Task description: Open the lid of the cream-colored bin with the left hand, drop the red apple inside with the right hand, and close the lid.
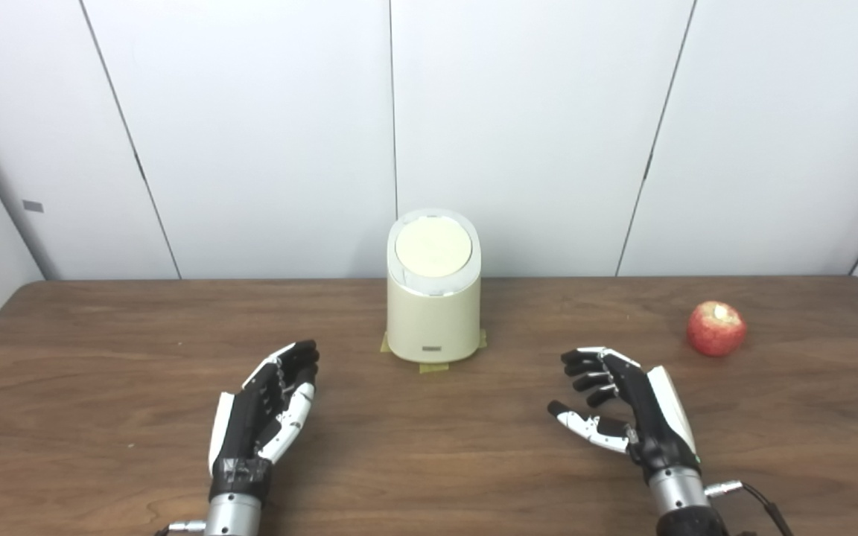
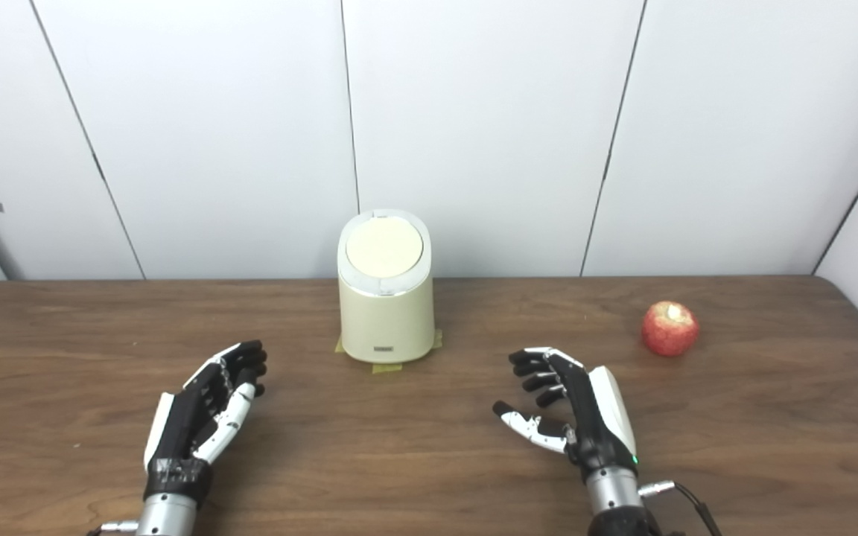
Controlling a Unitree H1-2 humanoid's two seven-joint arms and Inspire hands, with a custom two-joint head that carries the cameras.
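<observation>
A small cream-colored plastic bin (image 1: 433, 313) with a round, flat lid (image 1: 433, 247) stands upright at the far middle of a dark brown wooden table (image 1: 101, 357), close to a white panelled wall (image 1: 265, 134). The lid is shut. Pieces of yellowish tape (image 1: 433, 367) show under the bin's base. A red apple (image 1: 716, 328) with a pale patch on top sits on the table, well apart from the bin, to its right. The black-and-white left hand (image 1: 269, 406) hovers near the front edge, fingers loosely apart, holding nothing. The right hand (image 1: 623, 409) is likewise open and empty, between bin and apple but nearer the viewer. The right eye view shows more table to the right of the apple; the left eye view shows more wall on the left.
</observation>
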